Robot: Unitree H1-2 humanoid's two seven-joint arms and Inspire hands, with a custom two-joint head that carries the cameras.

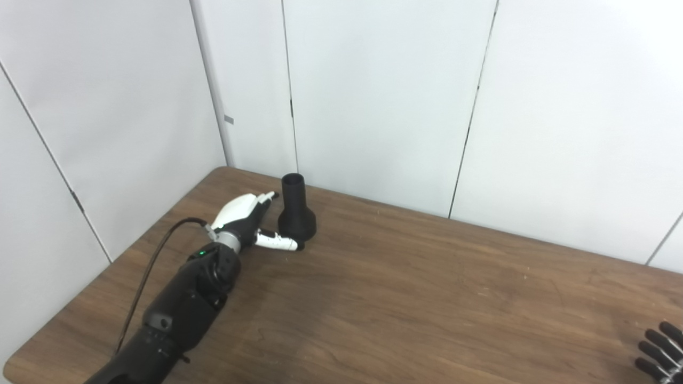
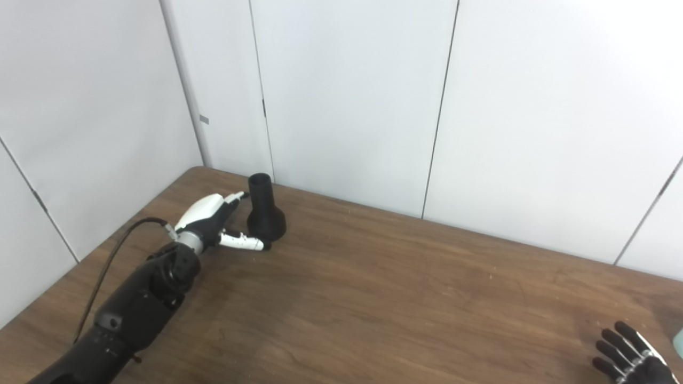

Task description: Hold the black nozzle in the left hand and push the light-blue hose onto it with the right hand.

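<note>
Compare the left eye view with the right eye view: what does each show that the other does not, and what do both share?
Only the left eye view: nothing extra; its right hand is cut to fingertips at the corner.
Only the right eye view: more of the right hand, fingers spread, and a pale blue-green sliver at the right edge; what it is cannot be told.
Both: the black nozzle upright on the table, the left hand open beside it, thumb at its base.

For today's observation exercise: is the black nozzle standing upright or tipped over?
Upright: the black nozzle stands on its wide base on the table, narrow neck up.
</note>
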